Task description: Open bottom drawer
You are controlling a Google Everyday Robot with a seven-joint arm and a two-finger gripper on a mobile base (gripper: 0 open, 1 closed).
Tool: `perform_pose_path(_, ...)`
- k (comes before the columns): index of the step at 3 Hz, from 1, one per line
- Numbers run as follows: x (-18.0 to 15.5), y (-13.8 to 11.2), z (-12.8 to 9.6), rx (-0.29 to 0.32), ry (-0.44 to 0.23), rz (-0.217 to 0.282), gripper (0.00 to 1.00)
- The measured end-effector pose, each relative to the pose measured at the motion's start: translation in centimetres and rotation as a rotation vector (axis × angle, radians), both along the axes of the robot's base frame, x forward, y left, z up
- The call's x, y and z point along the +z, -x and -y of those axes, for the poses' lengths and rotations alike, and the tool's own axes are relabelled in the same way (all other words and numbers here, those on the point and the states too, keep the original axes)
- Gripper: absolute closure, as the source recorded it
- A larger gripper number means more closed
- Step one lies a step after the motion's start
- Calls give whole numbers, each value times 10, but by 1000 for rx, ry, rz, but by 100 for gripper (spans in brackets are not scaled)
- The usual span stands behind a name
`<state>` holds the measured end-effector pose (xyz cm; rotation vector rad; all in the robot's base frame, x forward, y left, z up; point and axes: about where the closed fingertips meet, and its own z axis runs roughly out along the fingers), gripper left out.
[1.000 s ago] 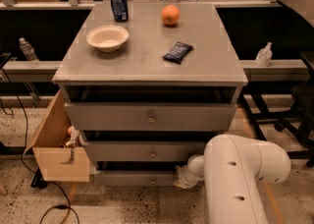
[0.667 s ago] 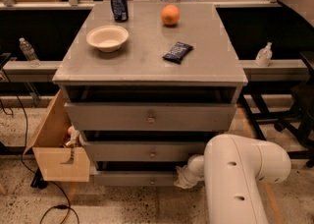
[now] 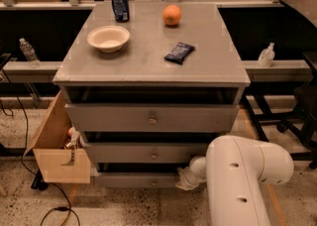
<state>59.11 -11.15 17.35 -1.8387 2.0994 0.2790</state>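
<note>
The grey cabinet has three drawers. The bottom drawer [image 3: 133, 180] is the lowest, narrowest front, with a small round knob [image 3: 154, 183] at its centre. It stands slightly out from the cabinet frame. My gripper [image 3: 182, 179] is at the right part of that drawer front, just right of the knob, at the end of the big white arm [image 3: 237, 180]. The arm hides little of the gripper.
On the cabinet top [image 3: 143, 61] are a white bowl [image 3: 108, 37], a blue can [image 3: 120, 4], an orange [image 3: 172, 15] and a dark snack packet [image 3: 179, 52]. A cardboard box [image 3: 57, 145] hangs at the cabinet's left side. Bottles stand on side rails.
</note>
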Motion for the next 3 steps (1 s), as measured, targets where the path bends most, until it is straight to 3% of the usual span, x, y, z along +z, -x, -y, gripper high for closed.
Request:
perform_pose_path(1, 0, 0, 0, 0, 0, 0, 82)
perform_pose_path(3, 0, 0, 0, 0, 0, 0, 36)
